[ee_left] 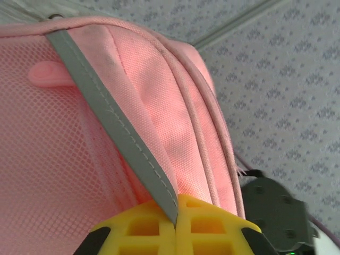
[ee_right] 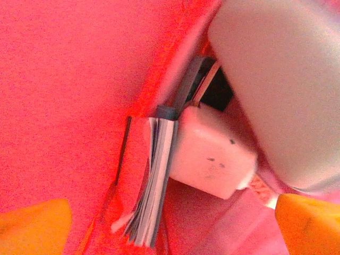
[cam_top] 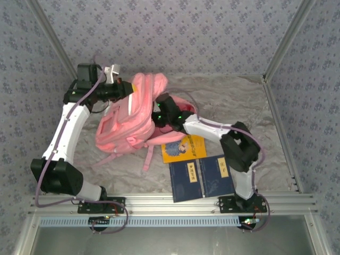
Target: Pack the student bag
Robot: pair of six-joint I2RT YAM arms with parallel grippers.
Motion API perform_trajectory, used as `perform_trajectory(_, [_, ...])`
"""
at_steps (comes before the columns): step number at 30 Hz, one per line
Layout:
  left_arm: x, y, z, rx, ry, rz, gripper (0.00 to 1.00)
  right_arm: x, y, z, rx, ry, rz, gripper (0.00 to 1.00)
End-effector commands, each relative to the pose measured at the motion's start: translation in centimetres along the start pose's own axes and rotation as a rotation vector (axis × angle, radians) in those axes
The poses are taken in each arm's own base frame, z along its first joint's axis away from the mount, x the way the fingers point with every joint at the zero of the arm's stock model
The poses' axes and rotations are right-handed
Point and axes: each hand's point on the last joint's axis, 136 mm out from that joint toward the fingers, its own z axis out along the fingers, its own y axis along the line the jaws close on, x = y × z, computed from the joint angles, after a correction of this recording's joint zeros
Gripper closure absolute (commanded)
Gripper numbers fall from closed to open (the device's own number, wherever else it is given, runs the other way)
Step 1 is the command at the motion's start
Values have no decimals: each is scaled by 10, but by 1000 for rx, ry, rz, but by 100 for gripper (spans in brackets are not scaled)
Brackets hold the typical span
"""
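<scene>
In front of the bag point(cam_top: 125, 125), three books point(cam_top: 199, 170) lie flat. The bag is soft, limp and likely light; I think its mouth falls shut if nothing holds it. Inside the bag my right gripper point(ee_right: 170, 228) has its fingers point(ee_right: 34, 226) wide apart, over a book point(ee_right: 154, 175) and a white box point(ee_right: 212, 154). At the bag's far top my left gripper point(ee_left: 175, 223) is clamped on its grey strip point(ee_left: 111, 117), a firm seam to hold

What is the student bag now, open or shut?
Open: the right gripper reaches inside the student bag, beside a book and a white block.
</scene>
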Motion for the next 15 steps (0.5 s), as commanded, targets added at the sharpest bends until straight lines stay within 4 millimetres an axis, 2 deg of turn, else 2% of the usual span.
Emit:
perform_trajectory(1, [-47, -20, -23, 44, -152, 63, 100, -39, 2, -52, 48, -135, -83, 0])
perform_trajectory(5, [-68, 0, -31, -35, -211, 28, 100, -55, -9, -92, 93, -198, -79, 0])
perform_trajectory(8, [-72, 13, -31, -96, -203, 25, 100, -58, -21, -119, 149, -214, -71, 0])
perform_trajectory(12, [-68, 37, -31, -225, -198, 27, 100, -46, -43, -153, 286, -213, -81, 3])
perform_trajectory(14, [-64, 50, -25, -316, -182, 52, 100, -34, -56, -170, 374, -190, -118, 4])
perform_trajectory(15, [-57, 56, -21, -361, -153, 64, 100, -21, -68, -174, 411, -161, -118, 5])
